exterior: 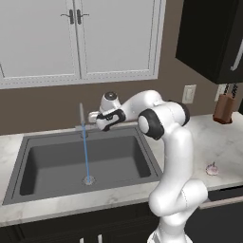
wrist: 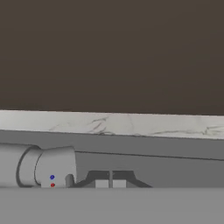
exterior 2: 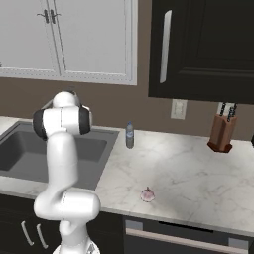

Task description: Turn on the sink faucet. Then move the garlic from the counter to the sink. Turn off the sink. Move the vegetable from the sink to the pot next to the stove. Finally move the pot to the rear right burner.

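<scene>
The faucet (exterior: pixel 81 117) stands behind the grey sink (exterior: pixel 28 156), and a thin blue stream of water (exterior: pixel 86 156) runs down to the drain. My gripper (exterior: pixel 93 116) is just right of the faucet's base, level with it. In the hand view my gripper (wrist: pixel 110 183) is shut, fingertips together with nothing between them, and the faucet's grey handle (wrist: pixel 46 167) with its blue and red dots lies to their left. The pale pink garlic (exterior: pixel 212 169) (exterior 2: pixel 147 195) rests on the marble counter right of the sink, near the front edge.
A wooden knife block (exterior: pixel 223 109) (exterior 2: pixel 221 134) stands at the back right of the counter (exterior 2: pixel 188 168). A small bottle (exterior 2: pixel 129 135) stands beside the sink's right rim. A dark wall cabinet (exterior 2: pixel 203 49) hangs above the counter, and white cabinets (exterior: pixel 80 38) above the sink.
</scene>
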